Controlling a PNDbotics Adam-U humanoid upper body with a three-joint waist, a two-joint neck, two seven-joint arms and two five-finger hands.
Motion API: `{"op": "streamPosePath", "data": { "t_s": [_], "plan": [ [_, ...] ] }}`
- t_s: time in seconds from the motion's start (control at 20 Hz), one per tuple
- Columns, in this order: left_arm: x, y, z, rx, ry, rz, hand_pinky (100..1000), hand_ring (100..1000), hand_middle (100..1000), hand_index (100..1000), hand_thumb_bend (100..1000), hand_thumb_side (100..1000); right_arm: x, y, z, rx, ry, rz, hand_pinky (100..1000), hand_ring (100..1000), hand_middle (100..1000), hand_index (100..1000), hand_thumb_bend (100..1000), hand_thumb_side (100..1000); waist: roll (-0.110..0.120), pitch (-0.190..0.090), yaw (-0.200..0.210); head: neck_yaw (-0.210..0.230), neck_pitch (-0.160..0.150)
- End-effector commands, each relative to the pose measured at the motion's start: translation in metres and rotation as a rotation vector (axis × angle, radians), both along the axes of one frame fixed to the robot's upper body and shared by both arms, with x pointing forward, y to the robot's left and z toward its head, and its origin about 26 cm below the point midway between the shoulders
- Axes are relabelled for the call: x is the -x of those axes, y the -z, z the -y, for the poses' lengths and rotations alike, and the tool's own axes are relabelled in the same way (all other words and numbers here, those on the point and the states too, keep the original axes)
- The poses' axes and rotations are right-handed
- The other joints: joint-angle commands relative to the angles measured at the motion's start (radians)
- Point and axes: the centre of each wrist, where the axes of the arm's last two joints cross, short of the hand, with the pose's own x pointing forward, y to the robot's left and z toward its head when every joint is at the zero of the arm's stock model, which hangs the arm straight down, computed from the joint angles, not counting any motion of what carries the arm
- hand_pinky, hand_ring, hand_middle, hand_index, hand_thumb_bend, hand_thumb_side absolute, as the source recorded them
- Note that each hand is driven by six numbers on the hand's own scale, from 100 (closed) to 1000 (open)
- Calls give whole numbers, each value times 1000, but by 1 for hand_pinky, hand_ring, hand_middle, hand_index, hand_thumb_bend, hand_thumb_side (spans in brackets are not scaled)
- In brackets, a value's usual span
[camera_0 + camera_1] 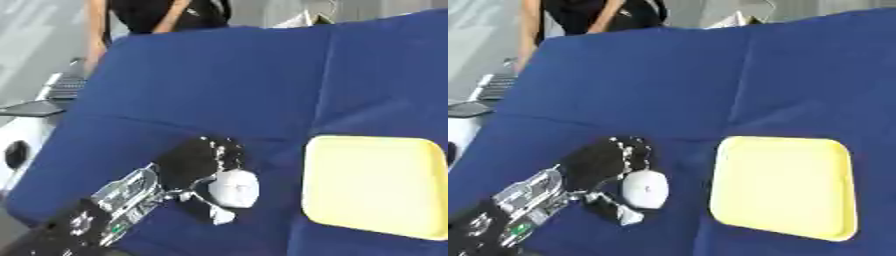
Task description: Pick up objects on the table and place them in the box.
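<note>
Left eye view: a shallow yellow plastic tray (374,185) at four o'clock on the blue cloth-covered table (219,90) holds nothing; at seven o'clock, just beside it, the black left hand (194,167) curls its fingers round a white rounded object (236,188), the cloth's far half lying open.

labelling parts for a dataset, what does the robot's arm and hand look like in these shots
Only the left arm shows, coming in from the lower left. The left hand is black, with small pale dots along its knuckles and pale tips on some fingers. Behind it the wrist is silver metal with openwork parts, and the forearm is black with small white markings and a green spot. The right arm is out of view.
</note>
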Motion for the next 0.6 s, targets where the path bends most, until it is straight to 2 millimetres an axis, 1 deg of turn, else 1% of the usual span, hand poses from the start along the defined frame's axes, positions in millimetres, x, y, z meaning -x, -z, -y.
{"op": "streamPosePath", "data": {
  "t_s": [0.05,0.6],
  "plan": [
    [4,-26,-5,20,-3,36,606,733,681,468,100,235,2,-9,1,18,4,26,798,821,949,1000,100,966,-12,-13,2,12,-9],
    [6,-35,-2,23,5,17,605,734,681,462,100,236,2,-9,1,19,8,26,798,821,949,1000,100,967,-11,-11,1,13,-8]
  ]
}}
